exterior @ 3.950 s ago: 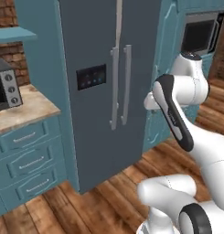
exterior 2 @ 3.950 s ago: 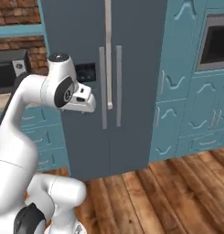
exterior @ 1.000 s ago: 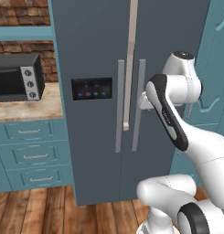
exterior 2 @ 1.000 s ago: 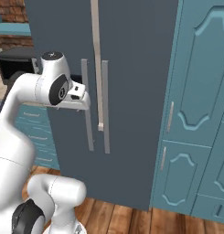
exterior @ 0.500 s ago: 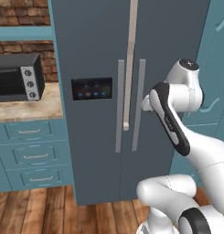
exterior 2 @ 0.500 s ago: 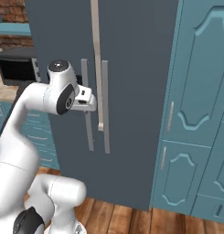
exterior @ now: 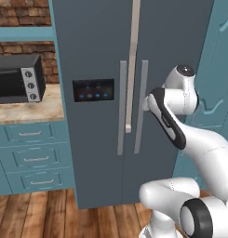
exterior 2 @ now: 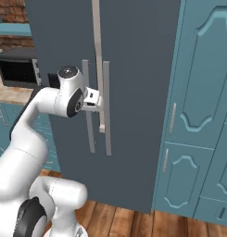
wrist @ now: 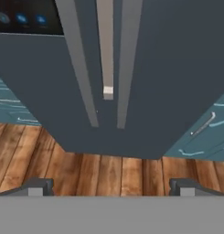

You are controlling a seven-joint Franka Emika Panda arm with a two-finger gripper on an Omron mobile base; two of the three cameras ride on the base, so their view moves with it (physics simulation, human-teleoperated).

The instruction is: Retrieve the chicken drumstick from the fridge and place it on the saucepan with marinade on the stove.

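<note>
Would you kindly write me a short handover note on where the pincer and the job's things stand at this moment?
Pincer: open and empty, fingertips wide apart, facing the tall slate-grey two-door fridge, close in front of its doors.
Fridge: both doors look shut; its two long vertical grey handles sit side by side at the middle seam. The dark panel with blue lights is on the left door.
The black-and-grey toaster oven stands on the counter to the left of the fridge.
Done: the arm is lined up with the handles.
Left: grip a handle, open the fridge, take the drumstick out, carry it to the saucepan on the stove.
</note>
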